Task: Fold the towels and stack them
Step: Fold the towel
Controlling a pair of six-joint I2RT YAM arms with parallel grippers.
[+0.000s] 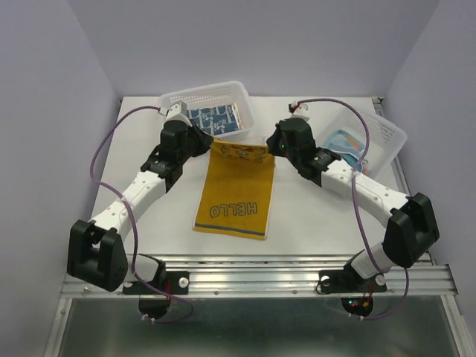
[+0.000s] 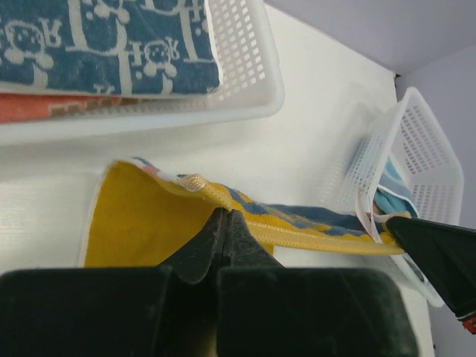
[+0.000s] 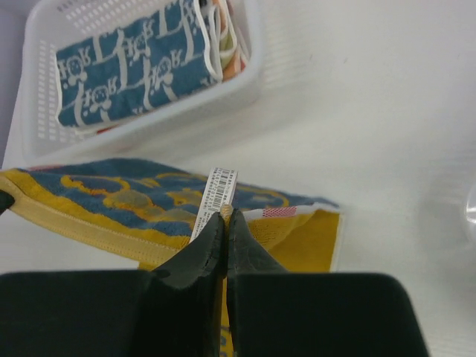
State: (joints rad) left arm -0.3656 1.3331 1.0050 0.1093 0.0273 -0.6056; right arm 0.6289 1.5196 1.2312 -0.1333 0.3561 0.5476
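Note:
A yellow towel (image 1: 234, 197) with "HELLO" on it and a blue patterned face lies flat in the middle of the table, its far edge lifted. My left gripper (image 1: 212, 141) is shut on the towel's far left corner, as the left wrist view shows (image 2: 225, 214). My right gripper (image 1: 274, 147) is shut on the far right corner beside a white barcode label (image 3: 216, 197). The far edge of the towel (image 2: 312, 227) hangs stretched between them. A folded navy towel (image 1: 212, 119) lies in the left basket on a red-orange one (image 2: 44, 106).
The left white basket (image 1: 242, 100) stands just behind the towel's far edge. A second white basket (image 1: 387, 134) at the back right holds a light blue towel (image 1: 346, 141). The right arm reaches past it. Grey walls close in the table.

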